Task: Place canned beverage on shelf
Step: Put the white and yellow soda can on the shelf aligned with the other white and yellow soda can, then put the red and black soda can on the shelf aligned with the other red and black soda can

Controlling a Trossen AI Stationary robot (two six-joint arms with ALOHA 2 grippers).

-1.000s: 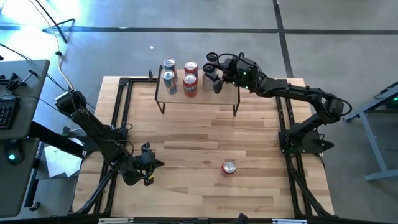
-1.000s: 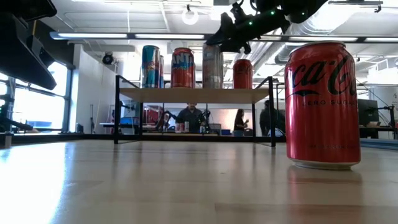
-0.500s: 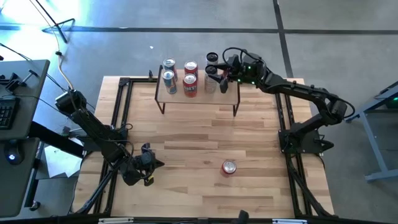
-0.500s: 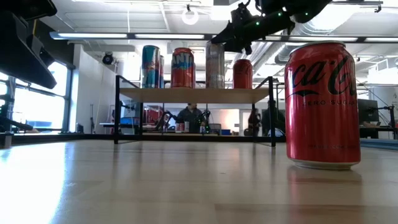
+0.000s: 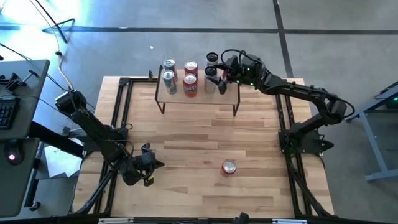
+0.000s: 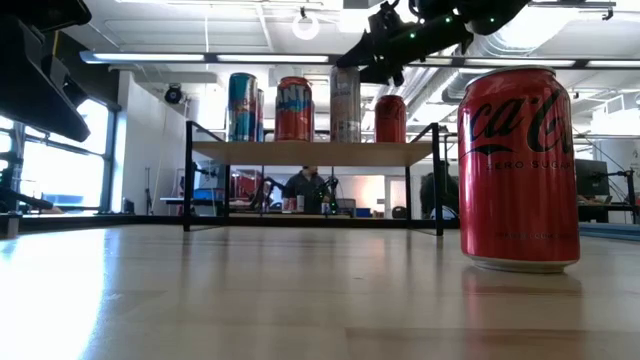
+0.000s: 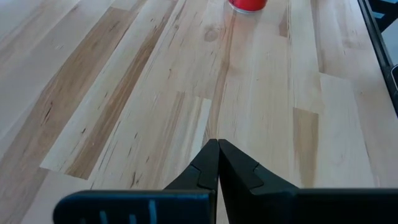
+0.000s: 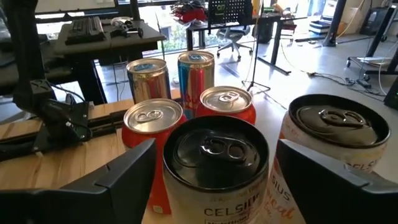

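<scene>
The right gripper (image 5: 213, 65) sits up at the far right end of the shelf (image 5: 198, 93), fingers spread wide on either side of a Celsius can (image 8: 214, 168) with a black lid, not touching it as far as I can tell. That can stands upright on the shelf top, right between the two fingers (image 8: 121, 177), so it's on the shelf and not clamped. The right arm reaches in from its base at the table's right edge, stretched long and low toward the back, with the wrist roughly level over the shelf top. The left gripper (image 7: 217, 163) is parked near the front left of the table (image 5: 199, 137), fingers pressed together with nothing in them, pointing across bare wood. From above you get the layout: two blue cans (image 5: 168, 73) on the left of the shelf, two red cans (image 5: 190, 78) in the middle, the gripper on the right, and one Coke can (image 5: 229, 167) standing alone on the table near the front. The wrist camera shows the Celsius label, plus another pale can (image 8: 333, 146) just beside it. The low view puts the Coke can huge in the foreground, with the shelf behind it and people in the room beyond.
</scene>
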